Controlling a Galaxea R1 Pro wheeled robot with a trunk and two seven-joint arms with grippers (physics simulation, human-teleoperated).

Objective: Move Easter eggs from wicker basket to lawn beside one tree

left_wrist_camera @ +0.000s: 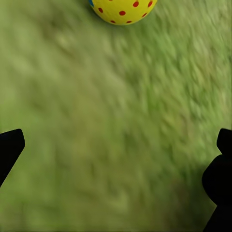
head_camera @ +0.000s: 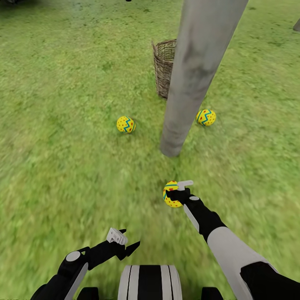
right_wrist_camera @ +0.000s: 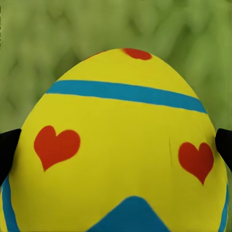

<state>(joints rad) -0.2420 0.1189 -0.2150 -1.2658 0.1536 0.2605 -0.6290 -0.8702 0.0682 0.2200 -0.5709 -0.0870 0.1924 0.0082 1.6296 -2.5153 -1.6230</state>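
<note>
Down on the lawn (head_camera: 62, 125), the tree (head_camera: 200, 75) rises as a smooth grey trunk from the middle of the head view, its foot planted in the grass. Taking that foot as the centre of a clock face, the wicker basket (head_camera: 163, 66) stands at about twelve, partly hidden behind the trunk, upright on the grass. One Easter egg (head_camera: 126, 124) lies at about ten o'clock, near the trunk and apart from the basket. A second egg (head_camera: 206, 117) lies at about two o'clock, just beside the trunk on its other side. Whether anything lies inside the basket cannot be told from here.

The third egg (head_camera: 171, 194) sits at about six o'clock from the trunk, held in the right gripper (head_camera: 177, 193). Its fingers (head_camera: 184, 183) are closed on the egg from either side; in the right wrist view the egg (right_wrist_camera: 118, 145) fills the space between the two dark fingertips (right_wrist_camera: 8, 147), yellow with a blue band and red hearts, with grass behind it. Whether it touches the ground cannot be told.

The left gripper (head_camera: 125, 243) hangs low at about seven o'clock, well apart from all three eggs. Its fingers (left_wrist_camera: 9, 150) are spread wide with nothing between them but grass, and a red-dotted yellow egg (left_wrist_camera: 123, 10) lies well beyond the tips.
</note>
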